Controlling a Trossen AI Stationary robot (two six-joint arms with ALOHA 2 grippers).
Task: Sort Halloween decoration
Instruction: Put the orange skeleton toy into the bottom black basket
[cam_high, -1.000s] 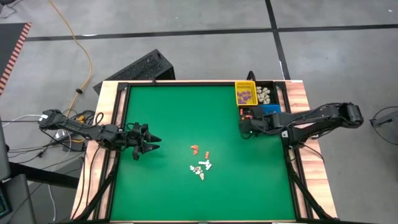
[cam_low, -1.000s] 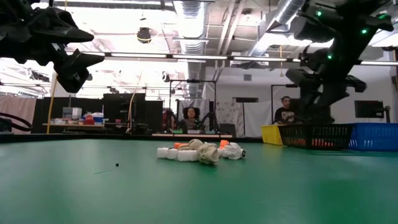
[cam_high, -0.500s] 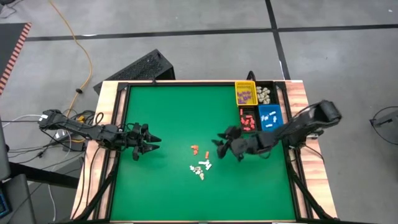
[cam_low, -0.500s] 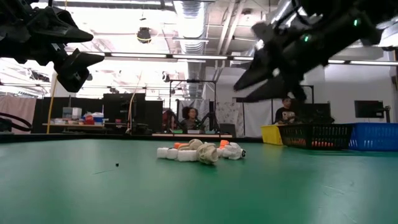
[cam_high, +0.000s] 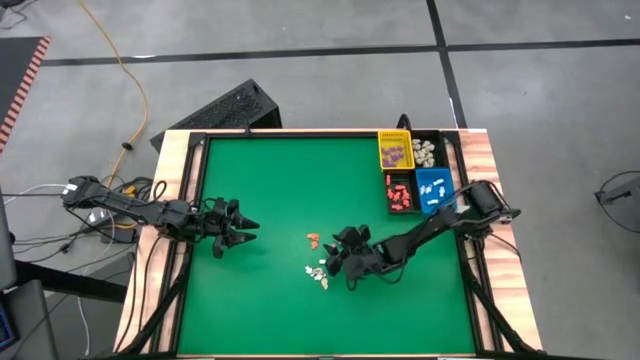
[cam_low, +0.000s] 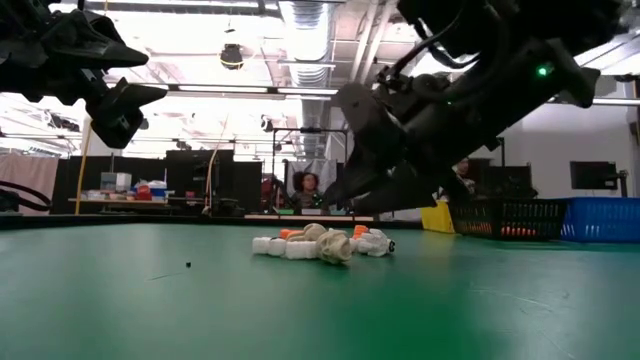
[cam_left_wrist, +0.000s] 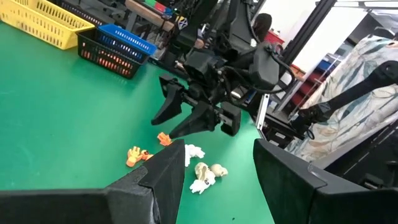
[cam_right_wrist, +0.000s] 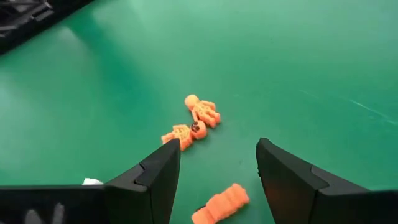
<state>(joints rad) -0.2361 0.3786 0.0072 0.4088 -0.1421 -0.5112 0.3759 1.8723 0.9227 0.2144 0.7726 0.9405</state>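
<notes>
Halloween decoration (cam_high: 322, 262) lay in a loose cluster near the middle of the green table (cam_high: 270, 190), small orange figures (cam_right_wrist: 194, 123) toward the far side and cream-white ones (cam_left_wrist: 202, 168) nearer the front edge, lumpy little moulded plastic shapes. My right gripper (cam_high: 338, 262) hung just beside the cluster, on its bin side, fingers spread wide and empty with an orange piece (cam_right_wrist: 221, 204) lying between them, its long axis roughly across my fingers. My left gripper (cam_high: 238, 232) waited partly open, well apart.
</notes>
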